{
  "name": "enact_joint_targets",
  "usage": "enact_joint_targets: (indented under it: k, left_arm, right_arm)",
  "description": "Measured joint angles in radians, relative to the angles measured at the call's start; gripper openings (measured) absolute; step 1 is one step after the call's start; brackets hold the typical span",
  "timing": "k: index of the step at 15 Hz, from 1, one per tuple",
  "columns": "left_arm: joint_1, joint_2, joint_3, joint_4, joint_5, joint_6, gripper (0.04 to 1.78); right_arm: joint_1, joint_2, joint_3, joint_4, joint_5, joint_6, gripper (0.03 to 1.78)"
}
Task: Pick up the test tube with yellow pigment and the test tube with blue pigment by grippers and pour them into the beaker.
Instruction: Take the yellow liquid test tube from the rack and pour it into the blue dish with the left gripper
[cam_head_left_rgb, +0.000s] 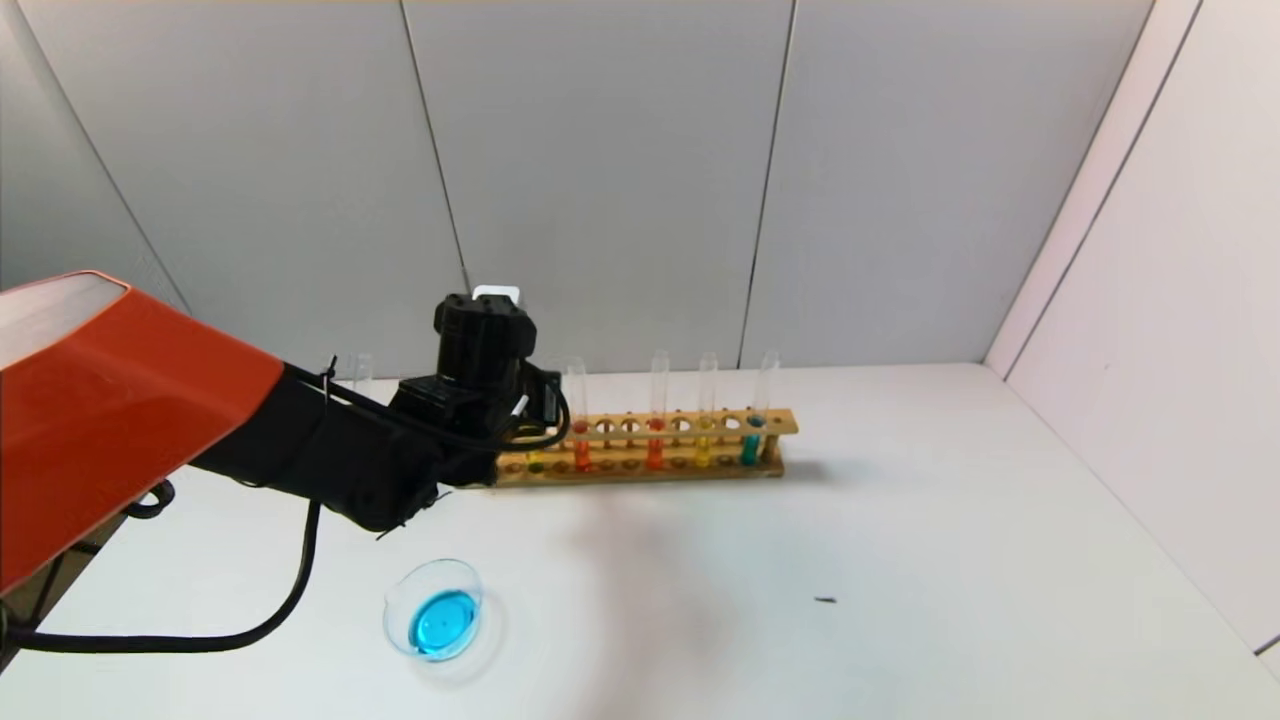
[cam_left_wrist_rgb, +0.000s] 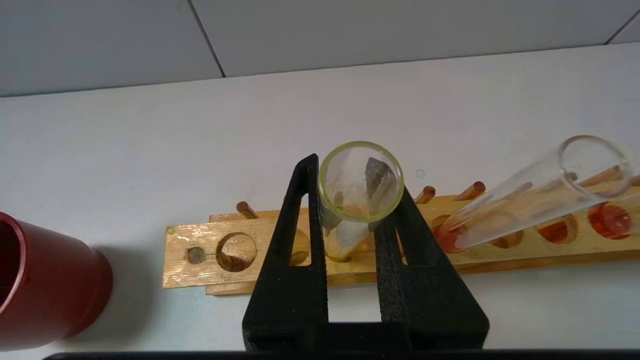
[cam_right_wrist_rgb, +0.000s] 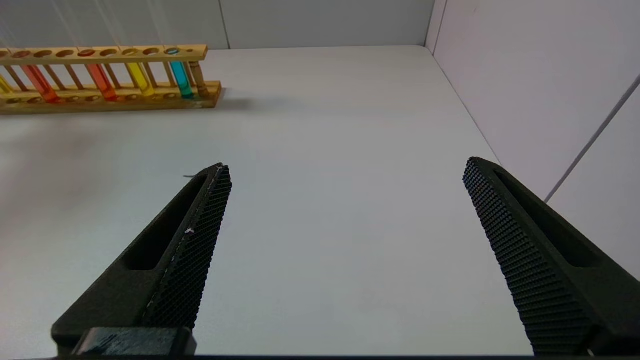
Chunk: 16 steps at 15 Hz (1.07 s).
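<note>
Holding blue liquid already, the beaker (cam_head_left_rgb: 434, 609) sits nearest on the white surface (cam_head_left_rgb: 900, 560), a low clear glass vessel with a pour spout, so the blue half of the job looks done. I cannot pick out the test tube with blue pigment itself; only a darker teal tube (cam_head_left_rgb: 751, 440) stands at the rack's right end.

Farther back, the left hand (cam_left_wrist_rgb: 356, 200) is closed on the test tube with yellow pigment (cam_left_wrist_rgb: 360, 182), its black foam-textured fingers (cam_left_wrist_rgb: 312, 220) pressing both sides of the thin glass just below the round rim. The tube still stands in a hole near the left end of the wooden rack (cam_left_wrist_rgb: 200, 250), with pale yellow showing at its foot in the head view. Judging by this, the step in hand is gripping the yellow tube; next comes a straight lift clear of the rack, then a carry and tilt over the beaker. Smooth glass may slip.

A dark-red cup (cam_left_wrist_rgb: 45, 290) stands beside the rack's left end. The right hand (cam_right_wrist_rgb: 345, 210) hovers idle over bare surface, jaws wide apart.
</note>
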Motion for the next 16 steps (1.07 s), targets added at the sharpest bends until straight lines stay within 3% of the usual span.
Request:
enact_joint_targets:
  k: [7,16]
  left_arm:
    - [-0.001,-0.087,-0.048,0.133,0.009,0.007,0.32]
    - [-0.003,-0.167,-0.211,0.328,0.014,0.027,0.32]
  right_arm:
    - [0.0,0.0,0.0,0.0,0.0,0.0,1.7]
    - [0.0,0.0,0.0,0.0,0.0,0.0,1.7]
